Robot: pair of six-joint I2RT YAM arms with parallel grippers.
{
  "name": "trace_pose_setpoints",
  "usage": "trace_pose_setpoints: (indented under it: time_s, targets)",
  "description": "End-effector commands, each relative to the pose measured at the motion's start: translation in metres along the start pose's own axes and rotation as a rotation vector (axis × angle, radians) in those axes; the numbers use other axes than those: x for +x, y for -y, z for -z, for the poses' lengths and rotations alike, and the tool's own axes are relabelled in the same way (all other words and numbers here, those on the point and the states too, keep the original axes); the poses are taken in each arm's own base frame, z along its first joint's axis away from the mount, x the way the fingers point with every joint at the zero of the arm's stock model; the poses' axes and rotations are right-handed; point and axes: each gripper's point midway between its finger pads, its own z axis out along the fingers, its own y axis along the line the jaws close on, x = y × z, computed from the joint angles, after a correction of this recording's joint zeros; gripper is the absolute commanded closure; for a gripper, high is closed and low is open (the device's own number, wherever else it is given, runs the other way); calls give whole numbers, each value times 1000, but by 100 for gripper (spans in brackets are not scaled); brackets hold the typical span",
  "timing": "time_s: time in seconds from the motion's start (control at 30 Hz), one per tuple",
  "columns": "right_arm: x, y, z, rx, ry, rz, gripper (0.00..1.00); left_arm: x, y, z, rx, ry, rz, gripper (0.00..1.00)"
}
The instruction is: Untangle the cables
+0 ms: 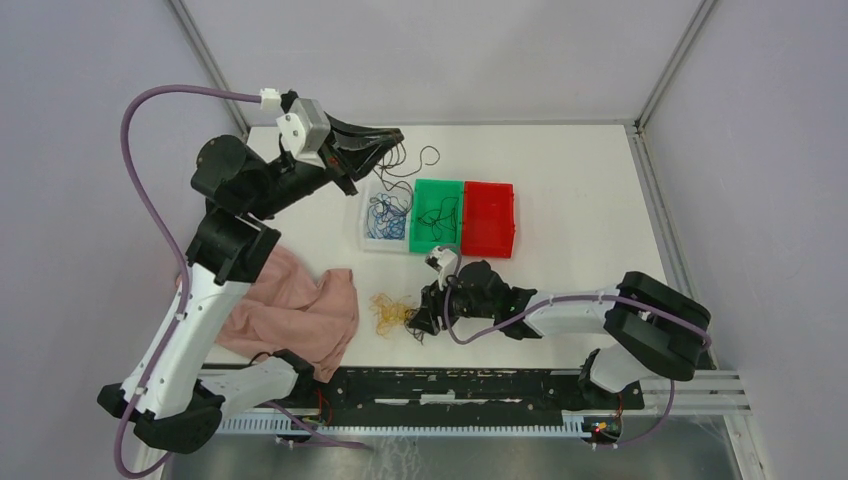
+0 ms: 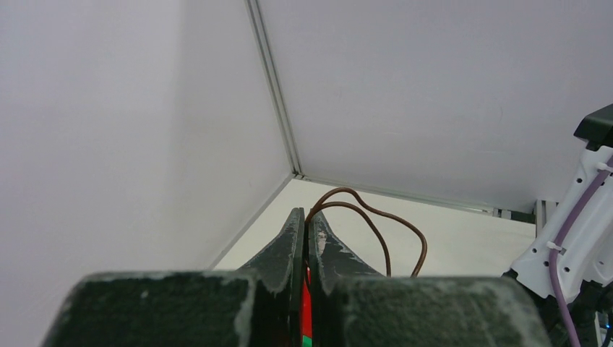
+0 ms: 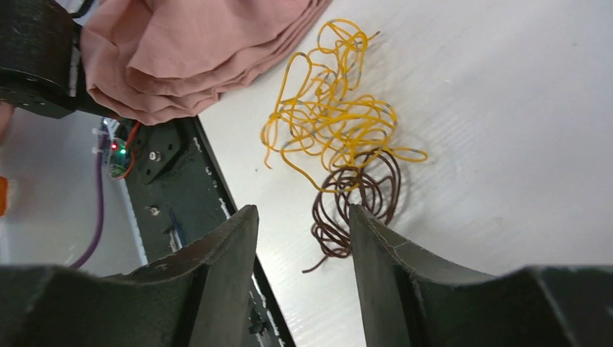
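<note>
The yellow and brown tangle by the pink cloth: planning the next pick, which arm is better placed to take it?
Right. The right arm has its jaws open just short of the tangle, facing it; the left arm has its shut on a brown cable, up by the bins.

Ends of brown cable [image 2: 387, 253], perhaps 2, behind left tool [image 2: 307, 217]

Around my right gripper [image 3: 303, 217] the table [image 1: 580, 200] lies open toward the right wall [image 1: 760, 150], but the pink cloth [image 1: 300, 310] lies just left of the cables [image 3: 340, 137], the black rail [image 1: 450, 385] hems the near edge, and three bins [image 1: 425, 195] stand farther in, blocking a straight reach to the back.
</note>
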Motion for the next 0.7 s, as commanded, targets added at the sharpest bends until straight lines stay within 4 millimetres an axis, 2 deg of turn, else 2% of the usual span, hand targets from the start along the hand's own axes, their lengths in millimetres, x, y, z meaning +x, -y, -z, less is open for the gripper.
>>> trace_pose_setpoints:
  time_s: [0.0, 0.07, 0.13, 0.23, 0.33, 0.5, 0.67]
  targets:
    - [-26, -3, 12, 33, 93, 59, 42, -27, -3, 1, -6, 46, -67, 97]
    - [-44, -14, 21, 20, 141, 72, 39, -20, 1, 2, 9, 31, -58, 97]
    - [-71, -30, 35, 1, 208, 92, 36, -9, 6, 6, 26, 7, -54, 97]
    - [-115, -57, 63, -21, 306, 140, 27, 10, 13, 10, 53, -34, -43, 94]
    - [-150, -77, 92, -26, 394, 183, 18, 24, 23, 14, 103, -67, -38, 90]
    - [-191, -100, 132, -29, 503, 233, 14, 35, 36, 21, 162, -96, -47, 88]
    - [-207, -117, 149, -47, 514, 310, 14, 51, 38, 26, 173, -132, -57, 88]
